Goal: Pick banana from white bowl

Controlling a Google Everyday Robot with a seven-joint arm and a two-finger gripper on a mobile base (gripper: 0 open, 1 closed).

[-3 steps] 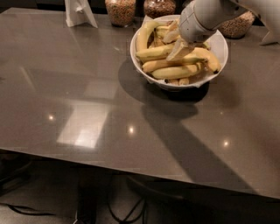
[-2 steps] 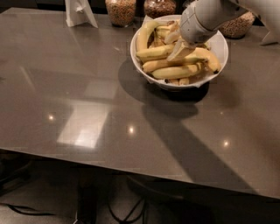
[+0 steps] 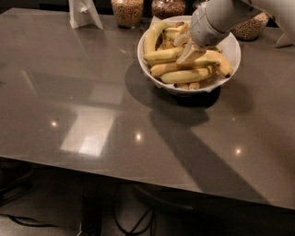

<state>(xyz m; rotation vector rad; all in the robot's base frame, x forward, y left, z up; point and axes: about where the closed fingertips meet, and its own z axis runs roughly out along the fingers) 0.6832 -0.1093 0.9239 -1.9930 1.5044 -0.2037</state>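
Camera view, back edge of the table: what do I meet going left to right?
White stand → glass jar of grains → second jar → third jar, partly behind the arm. The gripper sits in front of that row, down among the bananas in the white bowl.

The white bowl (image 3: 233, 48), round and deep, is heaped with yellow bananas (image 3: 184, 76) lying across each other; the gripper (image 3: 186, 50) is low over the heap
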